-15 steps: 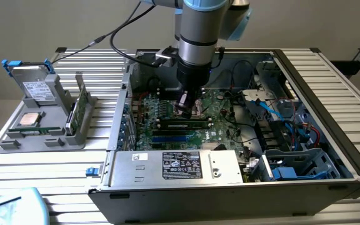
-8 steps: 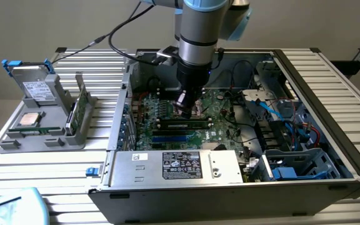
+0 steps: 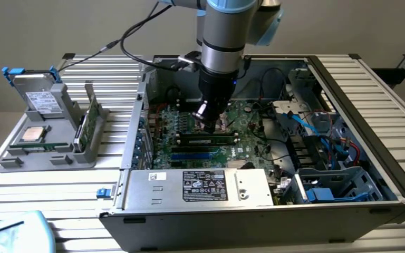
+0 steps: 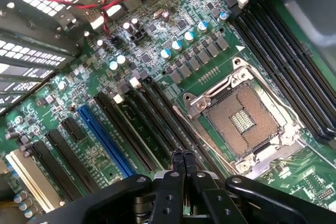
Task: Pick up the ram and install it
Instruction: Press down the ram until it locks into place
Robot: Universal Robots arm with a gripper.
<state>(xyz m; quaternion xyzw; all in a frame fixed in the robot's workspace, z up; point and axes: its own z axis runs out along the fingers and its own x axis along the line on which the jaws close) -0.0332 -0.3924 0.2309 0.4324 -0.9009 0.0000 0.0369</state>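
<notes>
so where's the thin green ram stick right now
In the exterior view the thin green ram stick lies in a motherboard socket inside the open computer case, directly below the shut gripper and behind the silver power supply.

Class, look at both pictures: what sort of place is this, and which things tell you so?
Probably a robotics lab bench set up for computer assembly. An open PC case lies on a slatted metal table, a robot arm's gripper reaches over its motherboard, and a grey parts holder stands beside it.
</notes>
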